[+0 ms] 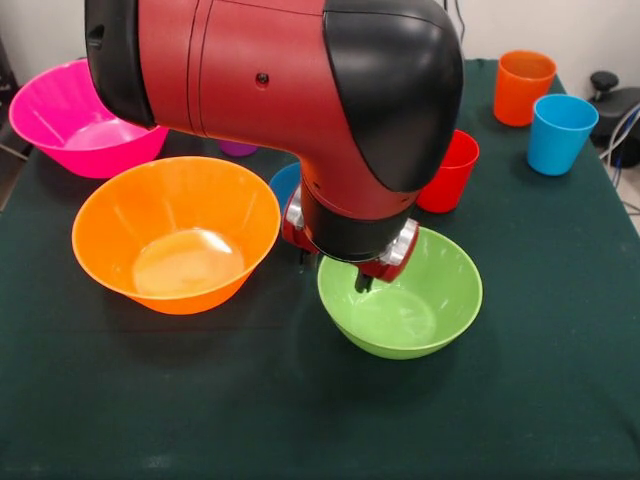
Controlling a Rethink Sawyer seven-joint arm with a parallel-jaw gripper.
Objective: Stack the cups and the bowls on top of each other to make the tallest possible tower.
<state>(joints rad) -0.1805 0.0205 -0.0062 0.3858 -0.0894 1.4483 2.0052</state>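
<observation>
Sitting nearest on the dark green desk (pixel 300 420), the green bowl (pixel 420 310) stands upright, right of centre, nothing inside but glare on its floor. Glossy, medium-sized, rim whole except where the arm covers its far-left edge.

Just left of it, apart, the orange bowl (pixel 175 240): large, upright, empty, a pale sheen on its bottom.

Arm (pixel 300 100) comes down between the two bowls, red body, black shell at the elbow. Its wrist ends over the green bowl's far-left rim. Jaws (pixel 363 281): two dark tips show below the wrist, one left of that rim, one inside it; apart. Contact with the bowl unclear.

Behind the wrist, a sliver of a blue cup (pixel 284 184) shows, mostly hidden by the arm. Contents not visible.

Right of the arm, a red cup (pixel 455 172) stands upright, partly covered on its left side; inside not visible from here.

Farther back left, the pink bowl (pixel 75 120): large, upright, empty, at the desk's left edge, its right side behind the arm. A bit of purple (pixel 238 149) peeks out under the arm just right of it; shape unclear.

Farthest, back right corner: orange cup (pixel 523 87) and light blue cup (pixel 560 133), both upright, near each other but apart, blue one the nearer. Nothing seen in either.

All pieces stand singly on the desk; nothing stacked.
</observation>
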